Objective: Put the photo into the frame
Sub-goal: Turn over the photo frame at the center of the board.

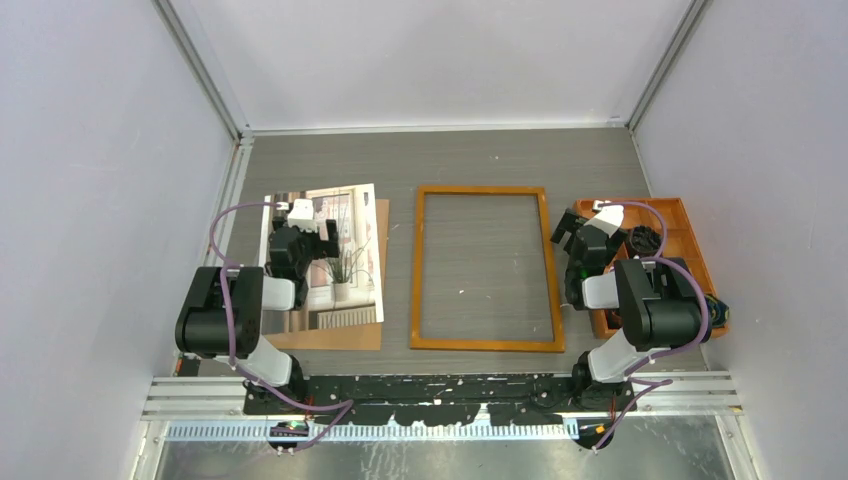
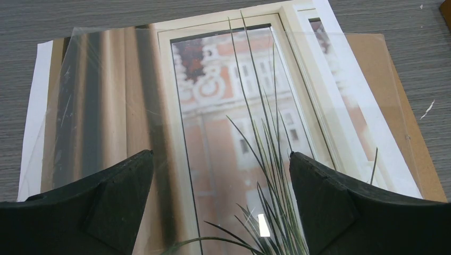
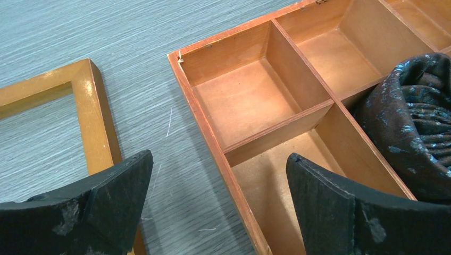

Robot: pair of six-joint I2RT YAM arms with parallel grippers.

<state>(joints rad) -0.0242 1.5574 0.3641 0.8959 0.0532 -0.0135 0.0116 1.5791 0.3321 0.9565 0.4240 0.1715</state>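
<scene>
Left gripper, jaws wide and empty, hangs directly above the photo; the frame lies to its right, long axis near-to-far.

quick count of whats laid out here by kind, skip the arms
photo: 1
wooden frame: 1
brown backing board: 1
clear sheet: 1
orange compartment tray: 1
dark cloth: at least 2
total: at least 7
</scene>
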